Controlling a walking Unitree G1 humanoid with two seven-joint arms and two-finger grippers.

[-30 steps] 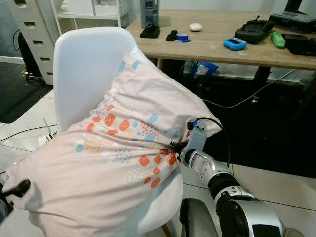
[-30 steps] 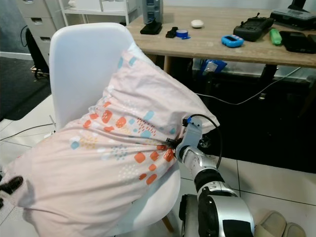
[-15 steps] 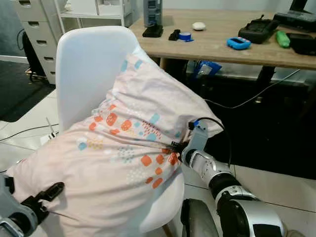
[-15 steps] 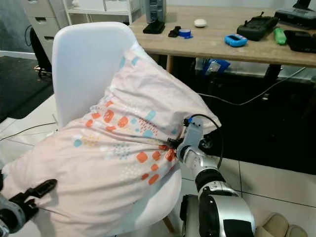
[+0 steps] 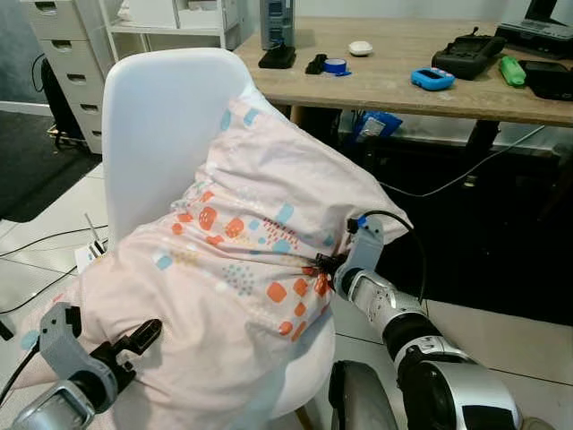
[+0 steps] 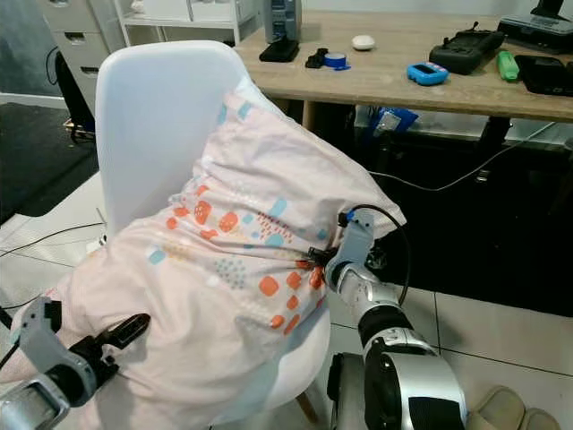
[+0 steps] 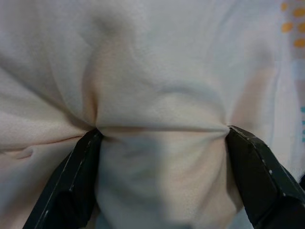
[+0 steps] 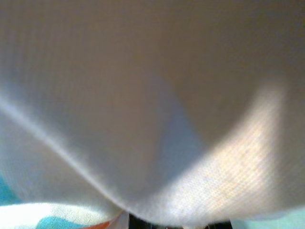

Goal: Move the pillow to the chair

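Note:
The pillow (image 5: 251,260) is pale pink with orange and blue prints. It lies across the seat of the white chair (image 5: 152,116) and leans on the backrest, with its near end hanging off the seat's front left. My left gripper (image 5: 143,336) is low at that near end. In the left wrist view its black fingers (image 7: 71,186) squeeze a thick fold of the pillow (image 7: 157,95). My right gripper (image 5: 324,265) is shut on the pillow's right edge, with the cloth puckered around it. Pillow cloth (image 8: 152,95) covers the right wrist view.
A wooden desk (image 5: 403,85) stands right behind the chair with a blue device (image 5: 432,79), a tape roll (image 5: 330,65) and a black controller (image 5: 470,55) on it. A drawer unit (image 5: 63,45) is back left. Cables (image 5: 36,242) cross the tiled floor at the left.
My left arm has lowered slightly and moved right, pushing the pillow's near end up toward the seat. My right gripper keeps its hold in the same spot. The camera shifted slightly.

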